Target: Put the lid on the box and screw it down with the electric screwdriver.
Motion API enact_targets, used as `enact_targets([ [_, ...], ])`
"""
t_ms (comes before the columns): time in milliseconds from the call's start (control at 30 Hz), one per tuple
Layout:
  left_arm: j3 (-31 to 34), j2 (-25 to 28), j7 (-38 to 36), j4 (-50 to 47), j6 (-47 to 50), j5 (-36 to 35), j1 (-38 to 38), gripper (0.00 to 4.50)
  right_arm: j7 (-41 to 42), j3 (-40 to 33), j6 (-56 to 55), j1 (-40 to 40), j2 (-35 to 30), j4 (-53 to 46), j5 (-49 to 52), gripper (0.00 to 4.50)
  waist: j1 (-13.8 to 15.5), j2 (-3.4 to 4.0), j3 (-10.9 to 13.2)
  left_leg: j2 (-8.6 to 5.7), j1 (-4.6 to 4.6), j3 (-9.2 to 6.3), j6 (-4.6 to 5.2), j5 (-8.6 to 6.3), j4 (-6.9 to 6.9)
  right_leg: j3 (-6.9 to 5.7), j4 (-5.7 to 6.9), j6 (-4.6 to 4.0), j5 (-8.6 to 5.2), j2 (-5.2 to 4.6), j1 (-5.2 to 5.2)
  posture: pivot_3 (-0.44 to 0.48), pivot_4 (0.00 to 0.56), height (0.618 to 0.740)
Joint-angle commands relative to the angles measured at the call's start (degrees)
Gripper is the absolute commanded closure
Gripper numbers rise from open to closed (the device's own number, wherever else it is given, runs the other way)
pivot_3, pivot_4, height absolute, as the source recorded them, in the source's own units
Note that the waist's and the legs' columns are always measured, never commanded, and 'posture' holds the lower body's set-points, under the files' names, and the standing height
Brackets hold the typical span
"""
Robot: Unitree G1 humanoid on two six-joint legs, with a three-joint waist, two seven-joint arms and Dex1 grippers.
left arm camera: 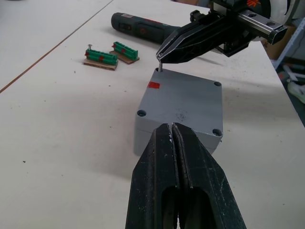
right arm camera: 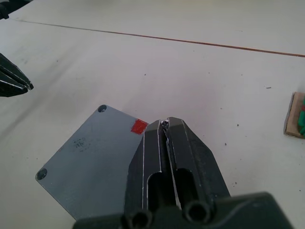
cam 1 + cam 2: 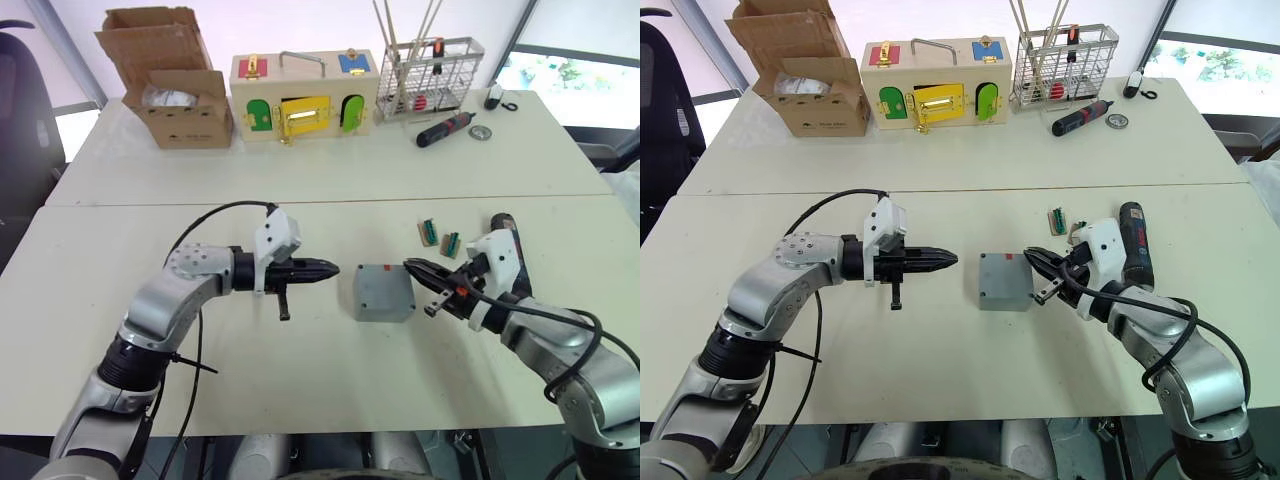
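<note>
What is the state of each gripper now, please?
Left gripper: shut, holding nothing.
Right gripper: shut on a screw at a corner hole of the lid.

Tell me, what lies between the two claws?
The grey box, lid already on it, lies between the left claw and right claw, in the left eye view.

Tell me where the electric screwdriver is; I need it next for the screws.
The electric screwdriver lies on the near table at the robot's right, just behind the right claw, beside the small green parts.
</note>
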Motion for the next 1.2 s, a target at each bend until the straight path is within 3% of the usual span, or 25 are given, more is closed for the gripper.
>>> enact_targets([
  [33,0.62,-0.32,0.35,-1.57,-0.8,-0.14,-0.7,4.5,-0.12,0.61,-0.37,-0.49,-0.39,-0.02,-1.09,4.47,0.02,0.0,0.0,0.0,0.0,0.0,0.0,0.0,0.0,0.0,0.0,0.0,0.0,0.0,0.0,0.0,0.15,0.737],
  [133,0.69,-0.5,0.58,-1.62,-0.81,-0.09,-0.61,4.5,0.07,0.79,-0.29,-0.52,-0.74,0.19,-1.45,4.47,0.0,0.0,0.0,0.0,0.0,0.0,0.0,0.0,0.0,0.0,0.0,0.0,0.0,0.0,0.0,0.0,0.15,0.737],
  [233,0.74,-0.59,0.69,-1.6,-0.8,-0.16,-0.61,4.5,0.28,0.52,-0.25,-0.71,-0.9,-0.03,-1.53,3.68,0.01,0.0,0.0,0.0,0.0,0.0,0.0,0.0,0.0,0.0,0.0,0.0,0.0,0.0,0.0,0.0,0.15,0.737],
  [333,0.84,-0.64,0.56,-1.06,-1.03,-0.08,-0.9,4.5,0.55,-0.22,0.22,-1.05,-1.2,-0.76,-1.09,2.06,0.0,0.0,0.0,0.0,0.0,0.0,0.0,0.0,0.0,0.0,0.0,0.0,0.0,0.0,0.0,0.0,0.15,0.737],
  [400,1.05,-0.97,0.45,0.03,-1.45,0.02,-1.56,4.5,0.84,-1.01,0.89,-1.59,-1.93,-1.48,-0.73,1.21,0.02,0.0,0.0,0.0,0.0,0.0,0.0,0.0,0.0,0.0,0.0,0.0,0.0,0.0,0.0,0.0,0.15,0.737],
  [567,1.1,-2.43,0.31,6.73,-6.37,2.7,-4.75,4.5,1.64,-6.26,5.28,-5.11,-5.13,-4.0,3.59,0.02,0.04,0.0,0.0,-0.01,0.0,0.0,0.0,0.0,0.02,-0.01,0.0,0.0,0.0,0.0,0.01,0.0,0.15,0.737],
  [733,1.63,-6.65,-0.26,12.11,-9.07,1.74,-9.08,4.5,2.01,-16.55,15.23,-15.41,-11.9,-0.94,12.9,0.02,0.13,-0.02,0.01,-0.01,-0.02,0.0,0.0,0.0,0.03,-0.02,-0.01,0.0,0.0,-0.01,0.01,0.0,0.15,0.737],
  [933,-0.7,-12.45,-2.22,14.67,-11.51,2.02,-12.16,4.5,-1.42,-17.58,45.23,-35.24,-23.58,14.36,15.93,0.02,0.03,-0.04,0.02,-0.03,-0.06,0.05,0.05,-0.03,0.0,-0.02,-0.07,0.0,0.0,-0.09,-0.03,0.0,0.15,0.737],
  [1100,-4.25,-11.84,-7.01,9.57,-10.03,1.43,-10.69,4.5,8.13,-10.29,48.84,-31.18,-39.71,24.18,21.17,0.02,0.06,-0.02,0.03,-0.01,-0.21,0.03,0.09,-0.06,-0.14,-0.03,-0.06,0.0,0.0,-0.12,-0.21,0.0,0.15,0.737],
  [1200,-6.42,-10.26,-8.96,6.13,-9.86,1.95,-9.25,4.5,12.47,-5.39,48.26,-27.9,-43.55,30.96,19.59,0.02,-0.24,-0.01,0.02,-0.03,-0.21,0.24,0.19,-0.11,-0.07,0.01,-0.12,0.0,0.0,-0.19,-0.2,0.0,0.15,0.737],
])
